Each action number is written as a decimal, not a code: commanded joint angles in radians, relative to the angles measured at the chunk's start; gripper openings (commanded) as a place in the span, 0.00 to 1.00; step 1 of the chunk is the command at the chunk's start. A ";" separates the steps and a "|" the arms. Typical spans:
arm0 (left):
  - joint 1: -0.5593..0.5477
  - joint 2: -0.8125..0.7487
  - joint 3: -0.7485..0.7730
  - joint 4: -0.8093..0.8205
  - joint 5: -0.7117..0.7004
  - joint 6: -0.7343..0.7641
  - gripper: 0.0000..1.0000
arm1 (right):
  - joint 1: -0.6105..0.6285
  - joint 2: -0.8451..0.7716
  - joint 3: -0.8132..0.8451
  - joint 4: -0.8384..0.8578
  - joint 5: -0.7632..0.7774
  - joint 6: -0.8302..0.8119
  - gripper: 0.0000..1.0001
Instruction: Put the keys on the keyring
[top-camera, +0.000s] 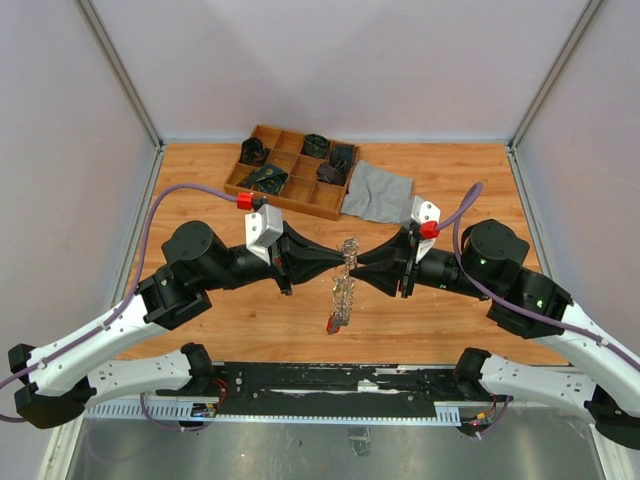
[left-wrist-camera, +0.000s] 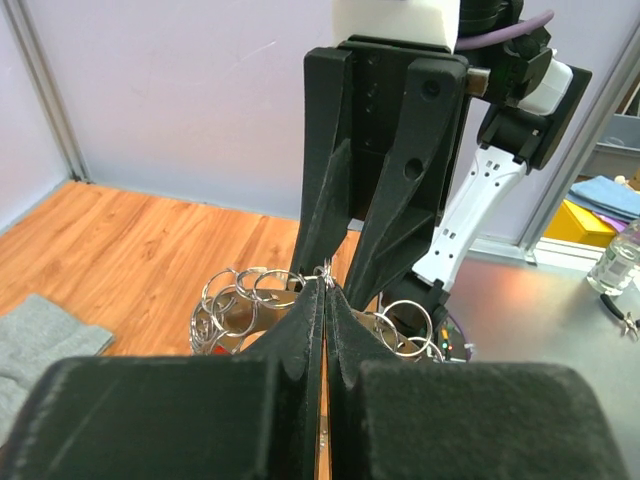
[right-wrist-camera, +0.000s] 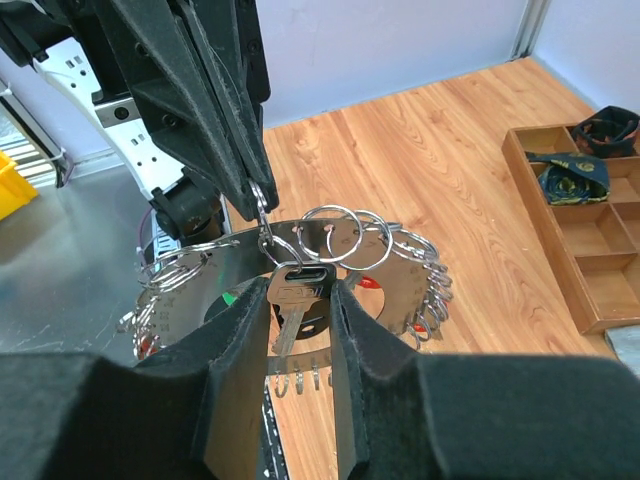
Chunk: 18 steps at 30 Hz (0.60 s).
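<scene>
Wooden tray (top-camera: 280, 203) at the far side of the table (top-camera: 450, 320) holds dark bundles (top-camera: 262, 178) in several compartments; what they are is unclear. The keyring (top-camera: 346, 280), a flat round metal plate with small silver rings around its rim, hangs mid-table between both grippers. Left gripper (left-wrist-camera: 323, 290) is pressed together on a ring. Right gripper (right-wrist-camera: 300, 290) pinches a silver key (right-wrist-camera: 290, 330) just beside it.

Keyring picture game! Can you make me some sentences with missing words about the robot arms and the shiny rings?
1. The right gripper has a silver ____ between its fingers.
2. The left gripper is ____ on a small ring of the keyring.
3. The wooden tray sits beside a ____ cloth.

Missing words: key; shut; grey.
</scene>
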 joint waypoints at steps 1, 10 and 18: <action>-0.010 -0.010 0.023 0.078 0.012 -0.003 0.00 | 0.005 -0.030 -0.005 0.029 0.054 -0.007 0.08; -0.009 -0.002 0.024 0.072 0.020 -0.004 0.01 | 0.006 -0.026 0.016 0.026 0.031 -0.012 0.08; -0.009 0.022 0.030 0.051 0.031 0.010 0.01 | 0.005 -0.012 0.038 0.010 0.010 -0.017 0.07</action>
